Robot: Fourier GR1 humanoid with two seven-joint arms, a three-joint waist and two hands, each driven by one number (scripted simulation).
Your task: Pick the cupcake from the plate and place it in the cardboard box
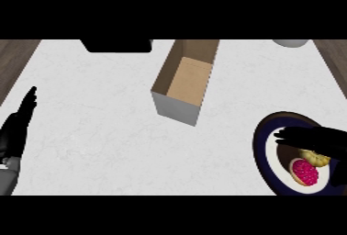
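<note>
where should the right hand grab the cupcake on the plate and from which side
Judging from the head view, the cupcake lies tipped on the plate, pink top facing the lower left and tan base toward the right hand. Probably best to close the fingers across the tan base from above, on the hand's side, since the plate rim blocks a low sideways approach.

No readable text or labels

A pink-frosted cupcake (307,170) is seen lying on a dark-rimmed round plate (261,151) at the right, partly covered by the black right hand (318,140). An open cardboard box (184,82) is set well apart on the white marble counter (102,133). The black left hand (17,124) is held open at the left edge.
</note>
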